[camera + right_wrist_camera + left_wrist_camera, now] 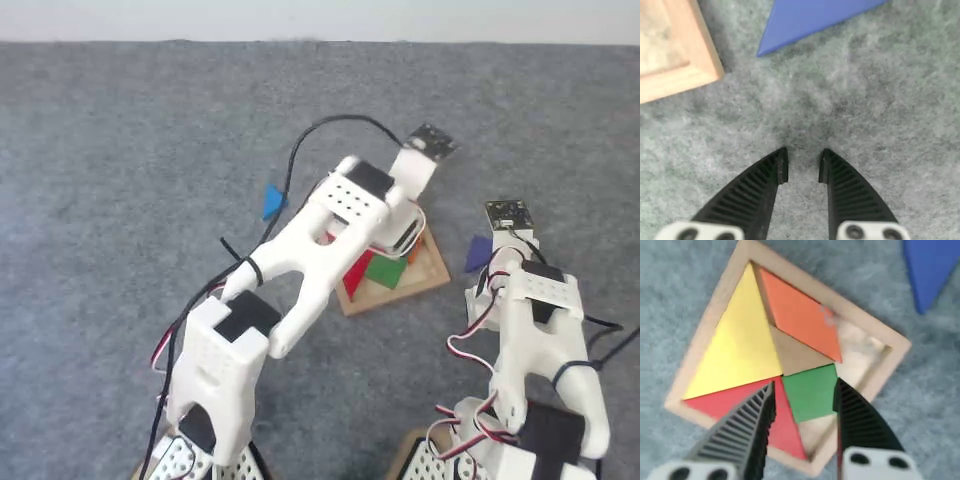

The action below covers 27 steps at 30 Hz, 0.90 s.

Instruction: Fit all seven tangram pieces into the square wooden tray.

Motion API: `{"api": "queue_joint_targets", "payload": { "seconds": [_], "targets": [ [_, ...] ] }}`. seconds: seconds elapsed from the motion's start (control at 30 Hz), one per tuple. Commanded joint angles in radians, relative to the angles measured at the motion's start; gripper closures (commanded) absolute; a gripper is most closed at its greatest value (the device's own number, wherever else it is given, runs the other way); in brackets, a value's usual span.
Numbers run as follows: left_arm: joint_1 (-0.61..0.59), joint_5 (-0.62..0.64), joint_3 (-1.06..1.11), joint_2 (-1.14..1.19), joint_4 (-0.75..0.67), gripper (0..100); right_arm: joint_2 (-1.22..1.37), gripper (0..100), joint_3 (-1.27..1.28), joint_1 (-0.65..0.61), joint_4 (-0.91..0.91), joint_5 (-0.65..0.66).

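Observation:
The square wooden tray [879, 369] holds a yellow triangle [737, 347], an orange parallelogram [800, 315], a tan triangle [797, 355], a green square [812, 390] and a red triangle [785, 427]. My left gripper [804, 389] hangs open just over the tray, one finger on each side of the green square. Whether the fingers touch it I cannot tell. My right gripper [803, 165] is open low over bare carpet, beside a tray corner [675, 55] and short of a dark blue triangle [810, 17]. A small light blue triangle [272, 201] lies on the carpet left of the tray [428, 268].
Grey carpet covers the whole table. In the high view the left arm stretches diagonally over the tray, and the dark blue triangle [479, 253] lies just right of it, by the right arm [535, 330]. Open carpet lies to the left and at the back.

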Motion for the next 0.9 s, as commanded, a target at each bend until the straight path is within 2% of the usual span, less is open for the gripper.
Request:
{"api": "queue_joint_targets", "payload": {
  "seconds": [0.0,0.2,0.33,0.53,0.7,0.87],
  "targets": [
    [-0.135,0.003,-0.219,-0.124,0.158,85,-0.035,88.0,-0.002,-0.021,-0.016,0.006],
    [-0.427,0.028,-0.277,-0.176,0.247,90,-0.035,88.0,-0.002,-0.022,-0.016,0.006],
    [-0.545,0.029,-0.189,-0.137,0.245,90,-0.035,88.0,-0.002,-0.022,-0.016,0.006],
    [-0.552,0.031,-0.062,-0.061,0.138,82,-0.035,88.0,0.003,-0.024,-0.015,0.008],
    [-0.559,0.071,0.007,-0.035,0.026,82,-0.036,88.0,0.006,-0.024,-0.016,0.008],
    [-0.532,0.077,0.024,-0.025,0.003,82,-0.036,88.0,0.006,-0.022,-0.016,0.008]
  ]
}}
